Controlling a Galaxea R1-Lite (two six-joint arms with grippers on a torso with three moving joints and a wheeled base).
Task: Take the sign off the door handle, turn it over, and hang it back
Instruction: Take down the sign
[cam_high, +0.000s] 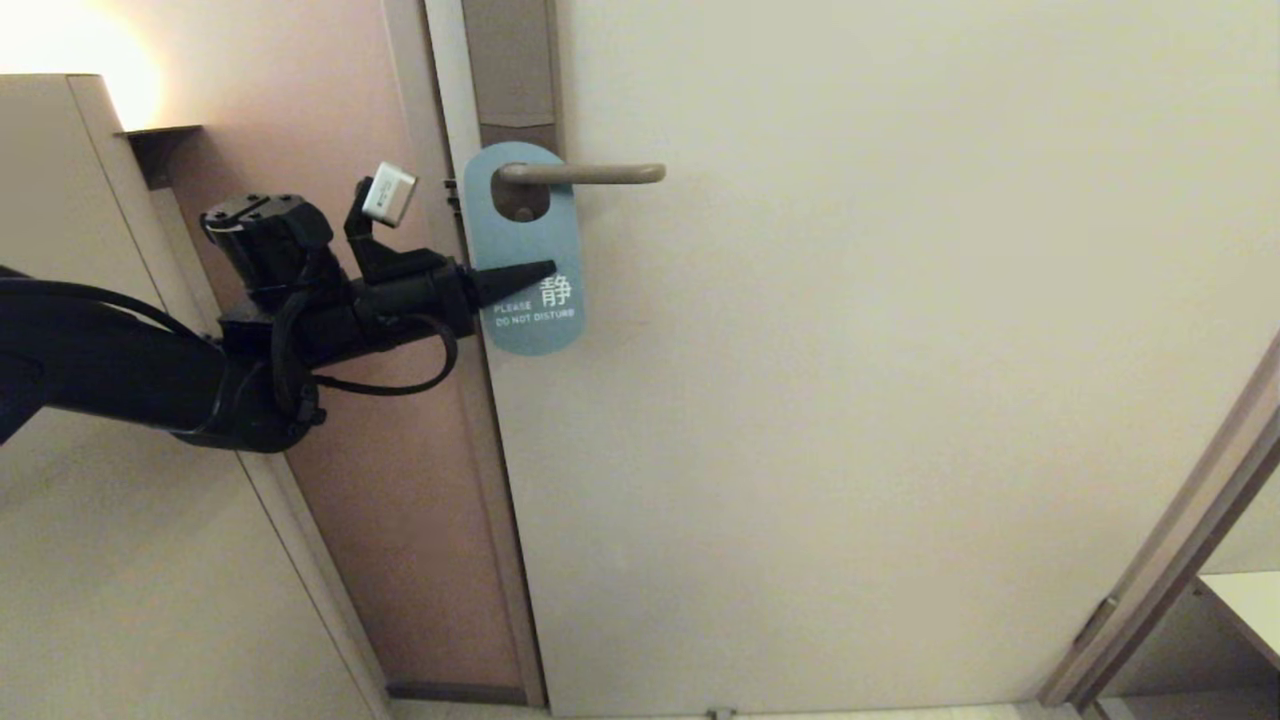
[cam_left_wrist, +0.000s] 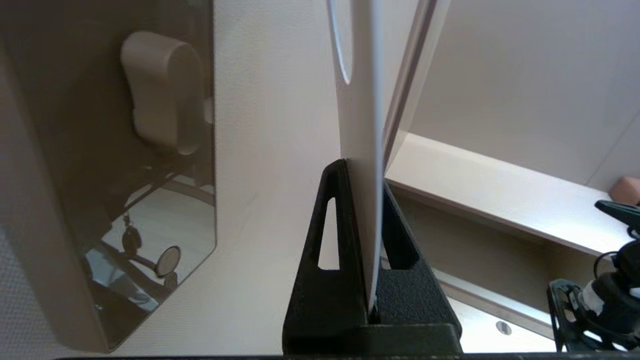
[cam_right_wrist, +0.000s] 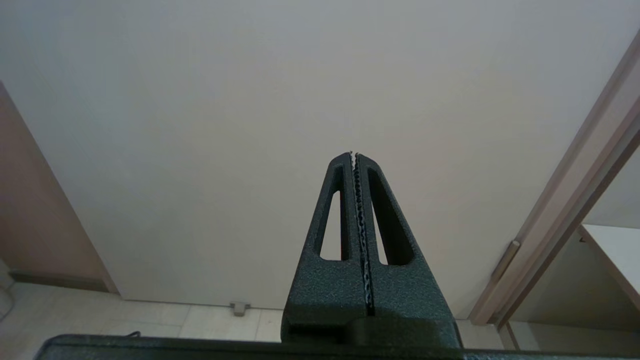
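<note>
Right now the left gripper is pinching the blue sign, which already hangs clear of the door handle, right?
Not quite. The left gripper does pinch the blue sign, but the head view shows the sign's hole looped over the door handle, not clear of it.

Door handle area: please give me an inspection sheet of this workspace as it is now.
Surface: pale door, shut.
Job's things: sign hangs on door handle, blue DO NOT DISTURB face outward.
Clutter: nothing seen.
Grippers: left hand shut on the sign's lower half, card edge between its fingers; right hand shut, empty, facing the door low down.
Cables: black cable loops under left wrist.
Surroundings: brown backplate, lamp glow, tiled floor.
</note>
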